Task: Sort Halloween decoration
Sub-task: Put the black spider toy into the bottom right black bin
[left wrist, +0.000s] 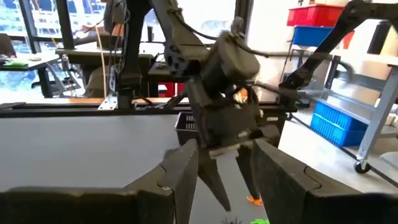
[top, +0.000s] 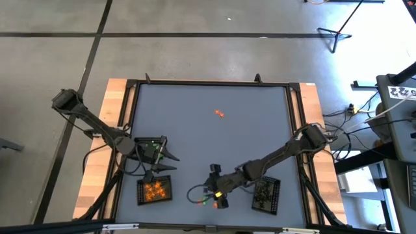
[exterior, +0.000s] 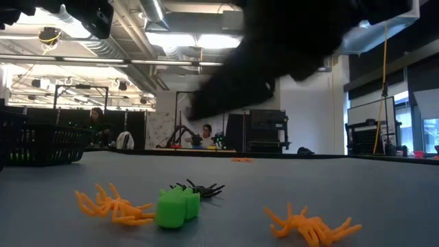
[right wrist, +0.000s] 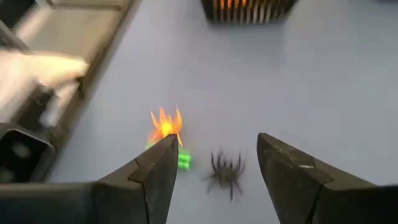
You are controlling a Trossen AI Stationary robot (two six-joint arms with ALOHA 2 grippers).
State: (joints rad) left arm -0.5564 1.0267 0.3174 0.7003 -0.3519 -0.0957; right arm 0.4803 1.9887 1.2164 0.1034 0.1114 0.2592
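Several tiny trinkets lie near the table's near edge. The low view shows an orange spider [exterior: 113,204], a green piece [exterior: 177,207], a black spider [exterior: 200,188] and a second orange spider [exterior: 309,225]. My right gripper [right wrist: 214,143] [top: 218,194] is open above them. The black spider [right wrist: 227,171] lies on the table below the gap between its fingers, with the green piece [right wrist: 184,160] and an orange spider [right wrist: 165,124] beside one finger. Another orange trinket [top: 220,113] lies mid-table. My left gripper [top: 161,153] [left wrist: 227,149] is open, over the tray holding green pieces [top: 151,148].
A black mesh tray with orange pieces [top: 155,190] sits near the near-left corner. Another tray with dark pieces [top: 266,194] sits to the right of my right gripper. Wooden strips [top: 114,110] and a black frame border the grey mat. People sit in the room beyond the table.
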